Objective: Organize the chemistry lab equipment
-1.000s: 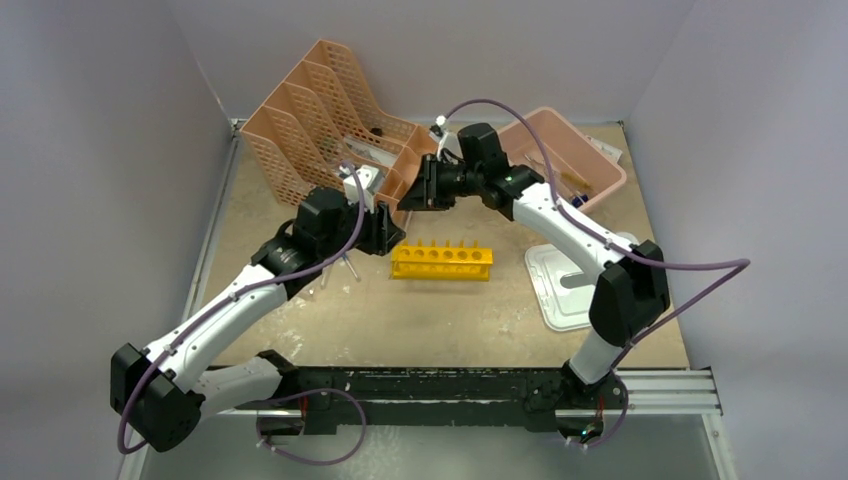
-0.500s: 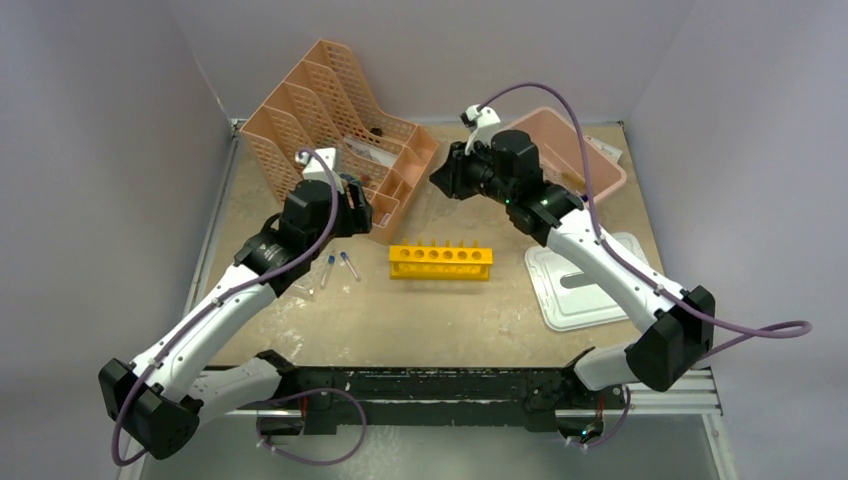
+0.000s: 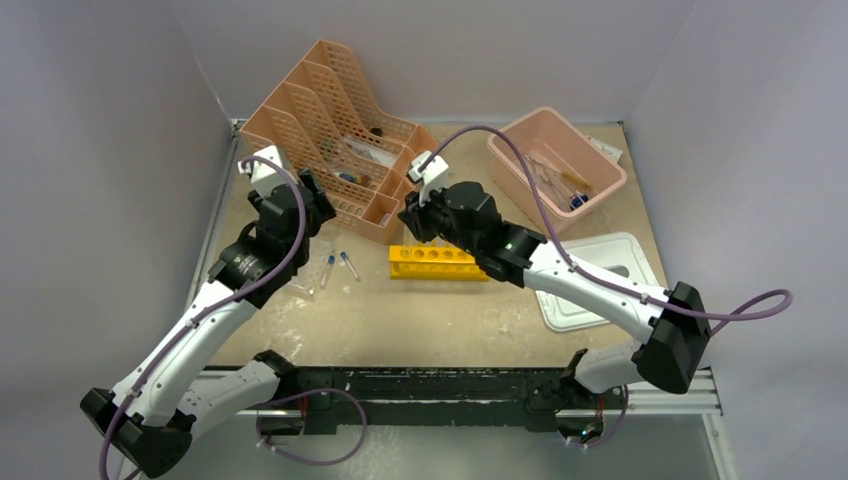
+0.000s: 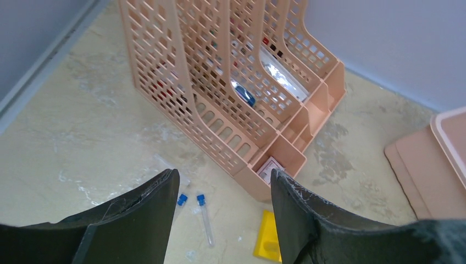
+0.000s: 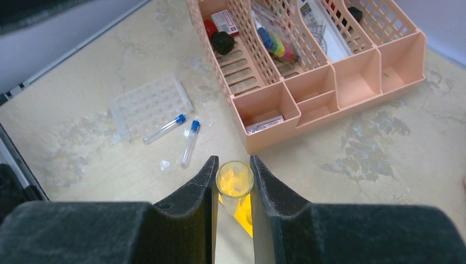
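A thin clear tube (image 5: 235,190) is gripped in the right claw (image 5: 233,170) over the yellow holed rack (image 3: 440,262) at the centre of the surface (image 3: 450,312). Alignment with a hole is called for next. The left claw (image 4: 223,181) is spread wide, empty.

2 tubes (image 3: 348,265) left of rack (image 3: 440,262)

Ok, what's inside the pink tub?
Several thin items lie in the tub, along with a chunky blue one. The purple cable crosses its near-left side and hides a bit there.
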Robot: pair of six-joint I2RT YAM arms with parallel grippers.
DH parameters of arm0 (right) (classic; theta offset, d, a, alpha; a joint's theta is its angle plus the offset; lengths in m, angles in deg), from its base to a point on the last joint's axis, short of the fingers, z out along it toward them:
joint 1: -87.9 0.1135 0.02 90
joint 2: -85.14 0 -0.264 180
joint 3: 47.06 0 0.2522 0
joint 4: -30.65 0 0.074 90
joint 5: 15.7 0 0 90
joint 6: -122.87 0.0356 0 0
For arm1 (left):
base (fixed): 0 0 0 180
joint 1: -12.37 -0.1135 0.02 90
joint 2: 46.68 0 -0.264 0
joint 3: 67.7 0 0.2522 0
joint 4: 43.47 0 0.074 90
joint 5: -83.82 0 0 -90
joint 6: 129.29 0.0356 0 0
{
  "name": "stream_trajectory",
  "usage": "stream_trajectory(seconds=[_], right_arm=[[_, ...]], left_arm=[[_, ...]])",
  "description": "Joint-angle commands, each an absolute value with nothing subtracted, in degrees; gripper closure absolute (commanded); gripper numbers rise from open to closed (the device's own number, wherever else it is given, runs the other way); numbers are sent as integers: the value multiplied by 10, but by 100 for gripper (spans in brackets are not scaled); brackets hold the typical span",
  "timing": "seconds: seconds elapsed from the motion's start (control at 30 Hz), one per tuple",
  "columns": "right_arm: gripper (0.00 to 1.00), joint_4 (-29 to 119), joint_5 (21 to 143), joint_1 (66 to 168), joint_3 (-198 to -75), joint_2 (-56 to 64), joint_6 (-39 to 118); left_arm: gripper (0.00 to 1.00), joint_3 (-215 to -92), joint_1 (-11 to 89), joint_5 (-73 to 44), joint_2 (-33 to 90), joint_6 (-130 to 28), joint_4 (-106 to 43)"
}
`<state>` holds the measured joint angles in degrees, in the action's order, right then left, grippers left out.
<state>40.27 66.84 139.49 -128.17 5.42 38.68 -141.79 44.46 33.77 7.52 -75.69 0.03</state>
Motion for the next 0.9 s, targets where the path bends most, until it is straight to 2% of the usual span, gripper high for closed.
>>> stream_trajectory(seconds=[0.0, 0.87], right_arm=[[86, 339, 636, 1406, -1271, 70, 350], [89, 223, 691, 1407, -1179, 30, 336]], left_arm=[[39, -1440, 442, 394, 60, -775, 8], [39, -1344, 442, 317, 46, -839, -27]])
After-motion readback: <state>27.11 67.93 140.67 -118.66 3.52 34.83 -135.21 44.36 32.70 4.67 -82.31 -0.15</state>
